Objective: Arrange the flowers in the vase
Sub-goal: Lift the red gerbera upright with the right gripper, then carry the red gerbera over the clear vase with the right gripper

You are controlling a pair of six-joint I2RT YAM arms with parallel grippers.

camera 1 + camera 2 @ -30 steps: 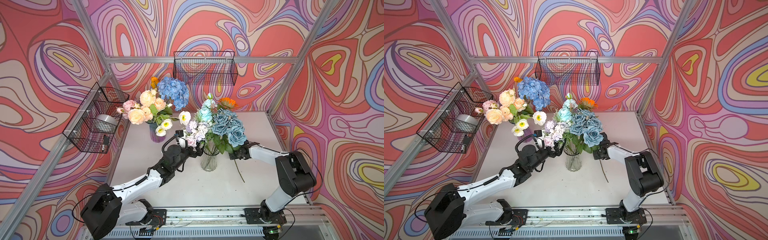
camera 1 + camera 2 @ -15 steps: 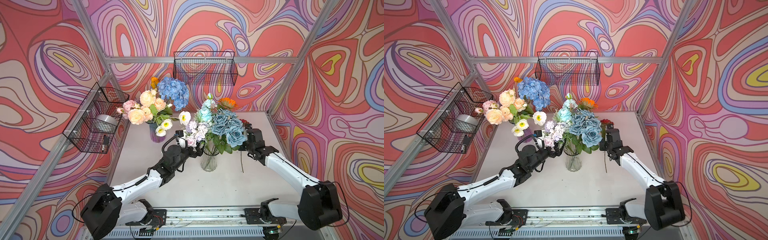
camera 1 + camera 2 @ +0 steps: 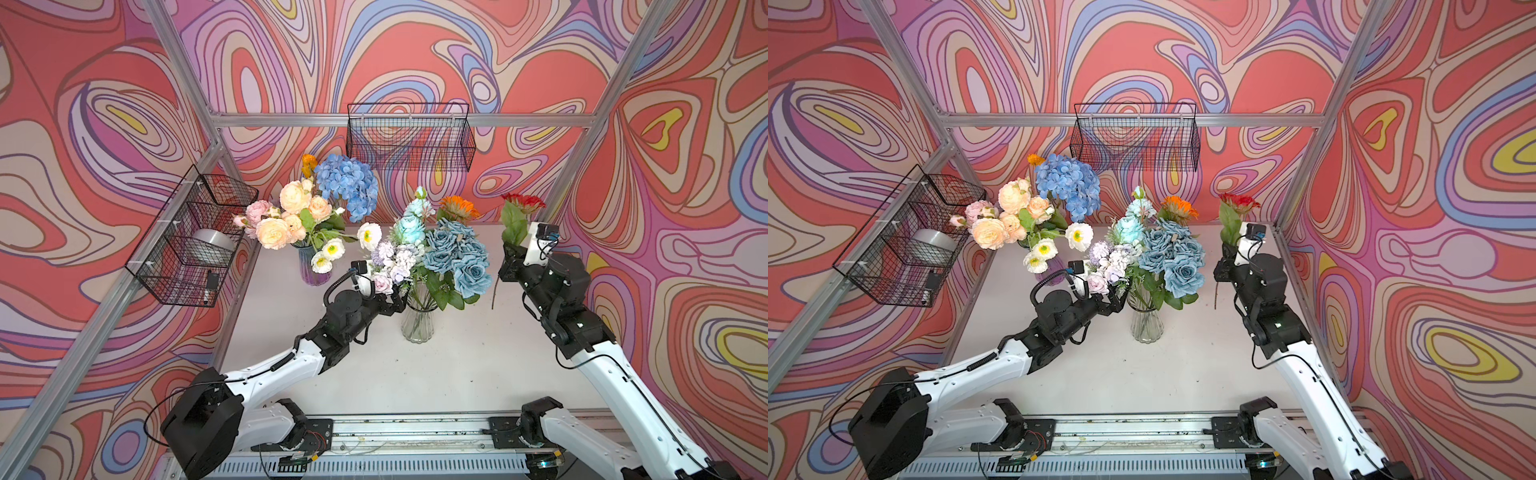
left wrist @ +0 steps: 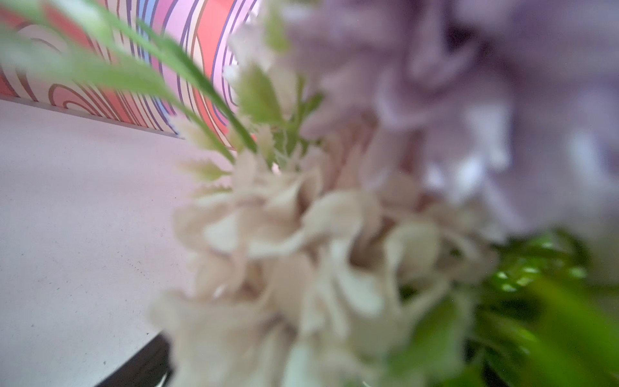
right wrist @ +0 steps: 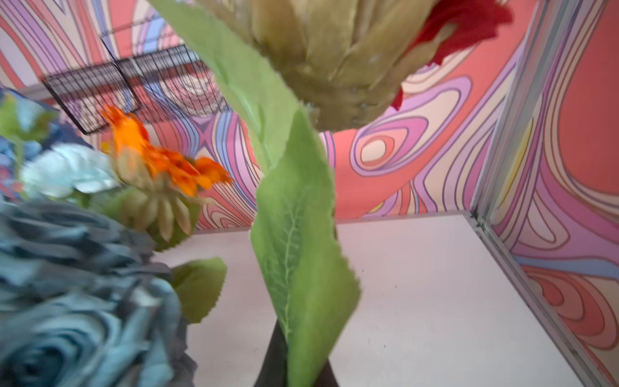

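Observation:
A clear glass vase stands mid-table with teal roses, a lilac-pink bunch and an orange bloom in it. My left gripper stands open under the lilac bunch, beside the vase's mouth; blurred lilac and cream petals fill its wrist view. Right of the vase, my right gripper is shut on the stem of the red sunflower. The sunflower is held upright above the table, its stem end hanging below.
A purple vase at the back left holds a blue hydrangea, peach roses and white poppies. Wire baskets hang on the back wall and the left wall. Aluminium posts frame the table's corners.
My right arm has swung out from low beside the glass vase and lifted the red sunflower up at the right. The left arm has not moved.

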